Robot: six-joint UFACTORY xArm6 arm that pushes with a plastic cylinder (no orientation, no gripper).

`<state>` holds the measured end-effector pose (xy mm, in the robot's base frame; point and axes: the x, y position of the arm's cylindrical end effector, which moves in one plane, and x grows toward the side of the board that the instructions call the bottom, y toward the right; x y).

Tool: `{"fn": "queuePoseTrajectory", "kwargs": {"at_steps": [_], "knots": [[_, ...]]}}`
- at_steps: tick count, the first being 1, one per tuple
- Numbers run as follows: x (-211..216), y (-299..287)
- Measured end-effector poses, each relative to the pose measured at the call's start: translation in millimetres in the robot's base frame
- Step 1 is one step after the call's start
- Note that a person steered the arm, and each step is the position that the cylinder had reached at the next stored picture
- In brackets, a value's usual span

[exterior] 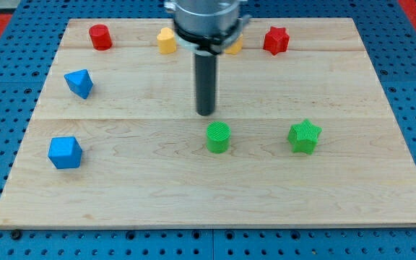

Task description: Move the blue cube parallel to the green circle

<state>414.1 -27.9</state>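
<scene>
The blue cube (65, 152) lies near the board's left edge, toward the view's bottom. The green circle (218, 137) stands near the board's middle, roughly level with the cube and far to its right. My tip (206, 112) rests on the board just above the green circle, slightly to its left, with a small gap between them. The tip is far to the right of the blue cube.
A blue triangular block (79, 83) lies above the cube. A green star (305, 136) sits right of the circle. Along the view's top are a red cylinder (100, 37), a yellow block (166, 41), a second yellow block (235, 45) partly hidden by the arm, and a red star (276, 40).
</scene>
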Motion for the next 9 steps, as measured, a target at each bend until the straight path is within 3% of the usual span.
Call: {"fn": "queuePoseTrajectory", "kwargs": {"at_steps": [1, 2, 4, 5, 6, 7, 8, 9], "knots": [[-33, -79], [31, -108], [12, -212], [46, -270], [78, -267], [125, -219], [117, -184], [90, -185]]}}
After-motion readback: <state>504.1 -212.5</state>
